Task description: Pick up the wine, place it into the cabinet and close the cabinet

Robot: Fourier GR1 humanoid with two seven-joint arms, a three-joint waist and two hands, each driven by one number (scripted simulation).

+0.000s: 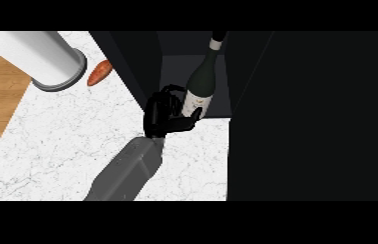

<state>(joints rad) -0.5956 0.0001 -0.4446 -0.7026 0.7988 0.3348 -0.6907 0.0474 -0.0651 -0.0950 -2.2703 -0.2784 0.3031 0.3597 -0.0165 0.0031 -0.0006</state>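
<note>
A dark green wine bottle [203, 75] with a white label and black cap stands nearly upright at the front of the open dark cabinet [177, 48], over its grey shelf floor [221, 95]. My left hand [164, 114] reaches in from the lower middle and is shut on the bottle's lower body, fingers curled behind it and thumb in front near the base. The base itself is hidden by my hand, so I cannot tell whether it rests on the shelf. A large black door panel [303, 113] stands open at the right. My right hand does not show.
A white cylinder with a grey rim [48, 58] lies at the back left of the white marble counter [66, 138], an orange carrot-like thing [99, 73] beside it. A wooden surface [11, 88] borders the counter's left. The cabinet's dark left side [133, 63] rises close to my hand.
</note>
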